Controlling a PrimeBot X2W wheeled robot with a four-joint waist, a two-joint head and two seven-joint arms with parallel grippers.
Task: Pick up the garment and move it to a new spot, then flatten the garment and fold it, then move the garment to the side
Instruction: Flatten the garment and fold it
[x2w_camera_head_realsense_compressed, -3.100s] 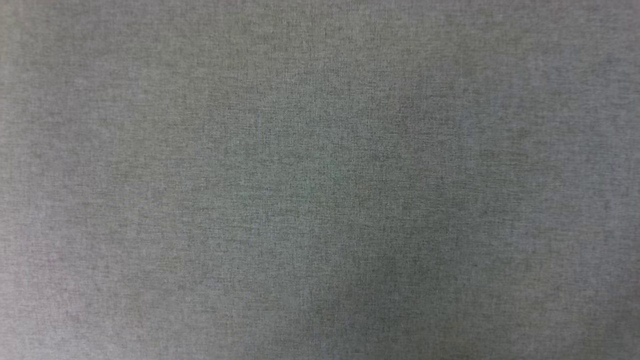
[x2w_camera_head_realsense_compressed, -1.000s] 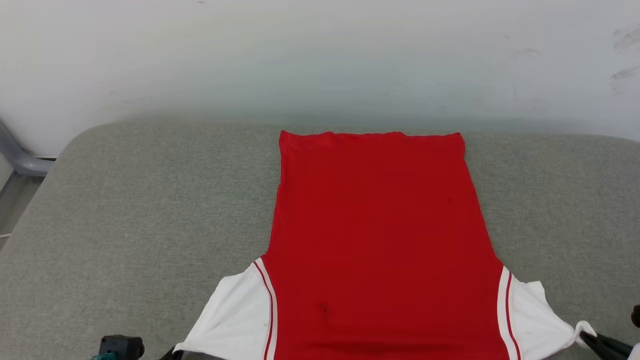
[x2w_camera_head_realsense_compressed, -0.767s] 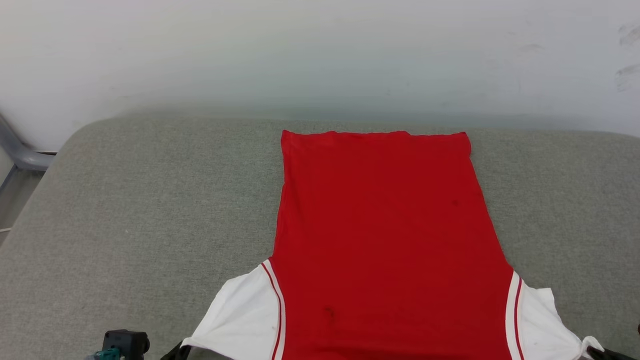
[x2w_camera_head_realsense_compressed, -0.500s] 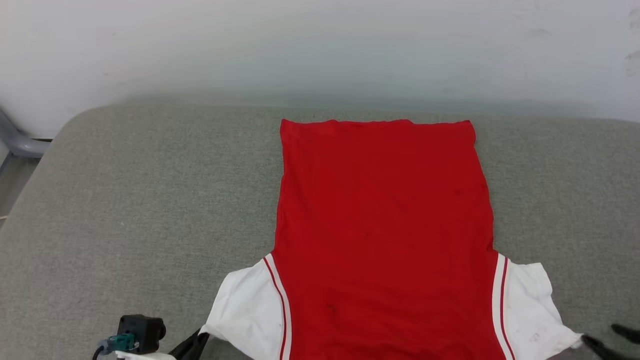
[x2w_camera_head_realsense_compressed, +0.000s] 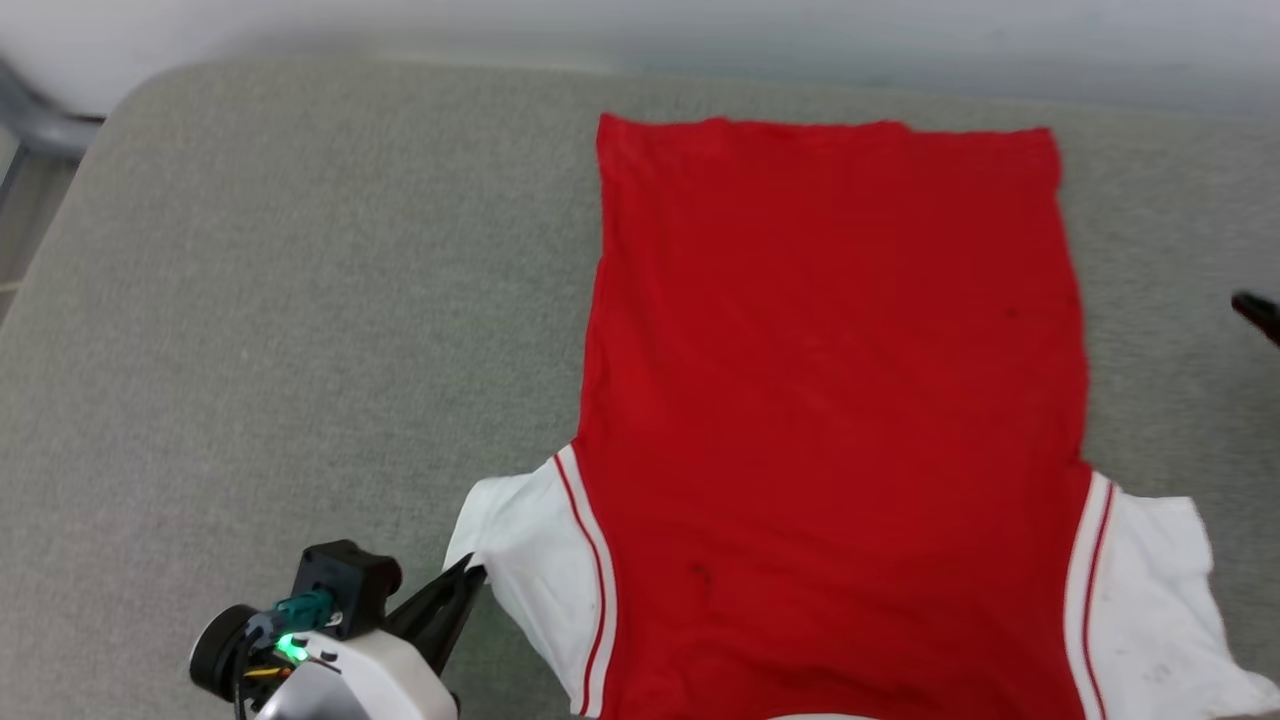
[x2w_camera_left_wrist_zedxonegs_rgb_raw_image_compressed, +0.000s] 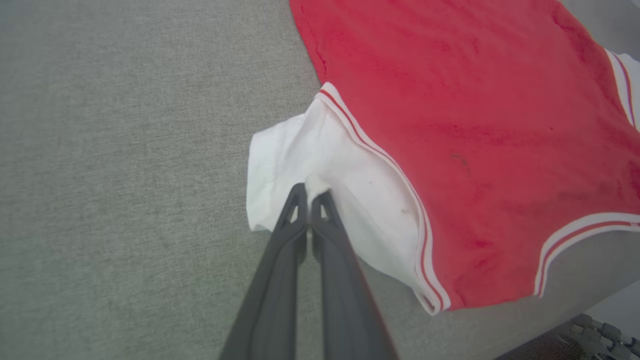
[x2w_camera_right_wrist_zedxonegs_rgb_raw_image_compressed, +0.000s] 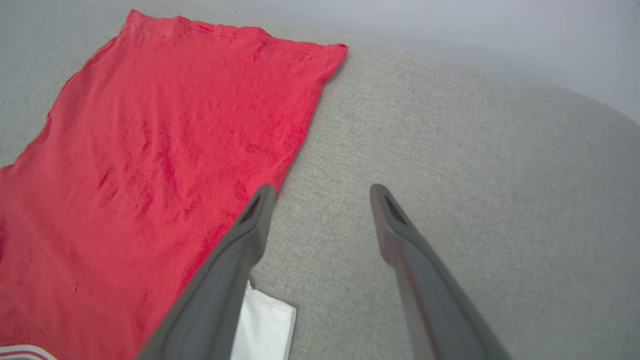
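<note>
The garment (x2w_camera_head_realsense_compressed: 830, 400) lies flat and plain side up on the grey padded surface (x2w_camera_head_realsense_compressed: 250, 330), hem at the far end and white sleeves nearest me. My left gripper (x2w_camera_head_realsense_compressed: 472, 580) is at the lower left, shut on the edge of the left white sleeve (x2w_camera_head_realsense_compressed: 530, 560). The left wrist view shows its fingers (x2w_camera_left_wrist_zedxonegs_rgb_raw_image_compressed: 296, 200) pinching a fold of that sleeve (x2w_camera_left_wrist_zedxonegs_rgb_raw_image_compressed: 300, 150) beside the red body (x2w_camera_left_wrist_zedxonegs_rgb_raw_image_compressed: 475, 100). My right gripper (x2w_camera_right_wrist_zedxonegs_rgb_raw_image_compressed: 322, 192) is open and holds nothing, over bare grey cloth just right of the garment (x2w_camera_right_wrist_zedxonegs_rgb_raw_image_compressed: 165, 150). One dark fingertip (x2w_camera_head_realsense_compressed: 1258, 312) of it shows at the right edge. The right sleeve (x2w_camera_head_realsense_compressed: 1150, 580) lies loose.
A pale wall (x2w_camera_head_realsense_compressed: 700, 25) runs behind the padded surface. A grey metal frame (x2w_camera_head_realsense_compressed: 30, 125) stands past its rounded far-left corner. Bare grey cloth stretches left of the garment. The surface's near edge (x2w_camera_left_wrist_zedxonegs_rgb_raw_image_compressed: 575, 310) shows in the left wrist view, with floor clutter below it.
The right gripper opened, let go of the right sleeve and drew away toward the far right. The left gripper stays shut on the left sleeve. The head camera has tilted down.
</note>
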